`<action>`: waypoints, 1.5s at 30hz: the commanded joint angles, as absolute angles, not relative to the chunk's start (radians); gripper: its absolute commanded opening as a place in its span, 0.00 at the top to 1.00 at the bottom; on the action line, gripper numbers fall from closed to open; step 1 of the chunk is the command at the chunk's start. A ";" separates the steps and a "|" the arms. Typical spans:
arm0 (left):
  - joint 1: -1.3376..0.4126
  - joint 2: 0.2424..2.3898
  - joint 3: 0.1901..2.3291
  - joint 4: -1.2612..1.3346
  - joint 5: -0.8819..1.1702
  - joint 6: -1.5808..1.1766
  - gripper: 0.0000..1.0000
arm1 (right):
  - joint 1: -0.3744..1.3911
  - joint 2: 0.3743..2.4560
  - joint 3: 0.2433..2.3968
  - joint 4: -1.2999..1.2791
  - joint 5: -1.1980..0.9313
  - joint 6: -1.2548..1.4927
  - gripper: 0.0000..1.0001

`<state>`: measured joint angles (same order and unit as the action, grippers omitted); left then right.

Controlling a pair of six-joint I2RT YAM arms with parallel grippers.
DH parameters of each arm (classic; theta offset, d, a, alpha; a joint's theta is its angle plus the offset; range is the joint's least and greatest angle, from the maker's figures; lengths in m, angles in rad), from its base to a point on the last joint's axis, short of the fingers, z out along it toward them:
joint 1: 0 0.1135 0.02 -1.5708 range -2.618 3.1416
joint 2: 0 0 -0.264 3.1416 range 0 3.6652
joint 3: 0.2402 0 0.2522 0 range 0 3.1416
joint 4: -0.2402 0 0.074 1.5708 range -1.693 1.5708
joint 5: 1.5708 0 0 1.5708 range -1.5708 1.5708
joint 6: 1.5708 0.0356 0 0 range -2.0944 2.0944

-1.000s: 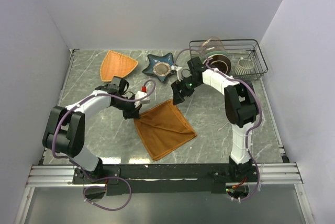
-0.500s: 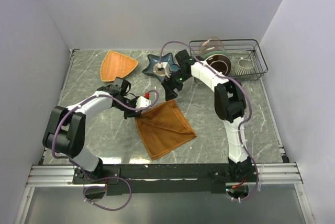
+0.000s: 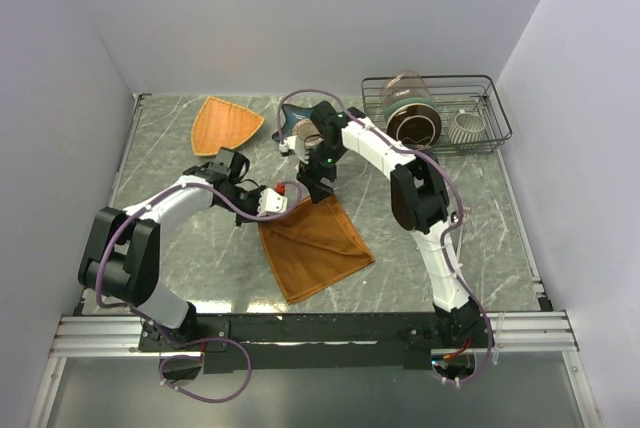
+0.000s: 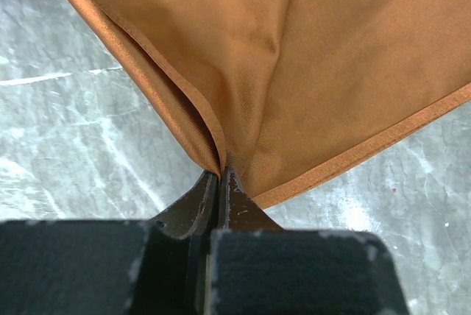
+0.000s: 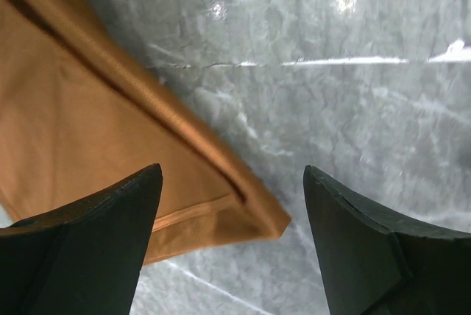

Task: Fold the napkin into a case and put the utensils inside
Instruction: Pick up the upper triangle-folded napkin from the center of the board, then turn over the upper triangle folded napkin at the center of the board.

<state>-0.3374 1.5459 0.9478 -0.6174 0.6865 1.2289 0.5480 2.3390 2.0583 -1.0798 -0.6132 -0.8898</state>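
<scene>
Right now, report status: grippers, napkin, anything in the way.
Left gripper shut on napkin corner. Right gripper open above the far corner. Cloth flat on table, not yet a case. Nothing lying on it.

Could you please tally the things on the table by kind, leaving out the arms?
Cloths: 1 (napkin)
Loose dishes: 2 (woven orange plate, blue star dish)
Racks: 1 (wire rack)
Things in the rack: 4 (glass dish, green-rimmed plate, brown bowl, white cup)
Total: 8
</scene>
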 commanded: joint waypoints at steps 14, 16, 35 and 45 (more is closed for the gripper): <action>-0.337 1.434 0.910 -0.614 0.769 1.272 0.99 | 0.566 2.304 1.988 -1.158 -0.540 -1.061 0.65; -0.336 1.431 0.907 -0.606 0.772 1.249 0.99 | 0.565 2.293 1.991 -1.167 -0.566 -1.066 0.79; -0.193 1.429 1.130 -0.388 0.562 0.916 0.99 | 0.486 2.059 2.051 -0.726 -0.269 -0.712 1.00; -0.149 1.395 1.277 -0.471 0.583 0.965 0.99 | 0.512 1.838 1.867 -0.445 -0.166 -0.673 1.00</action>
<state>-0.1650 1.4654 1.3144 -0.3931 0.5781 0.9333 0.5194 2.0193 2.0182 -0.6285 -0.2852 -0.6907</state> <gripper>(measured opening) 0.034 0.031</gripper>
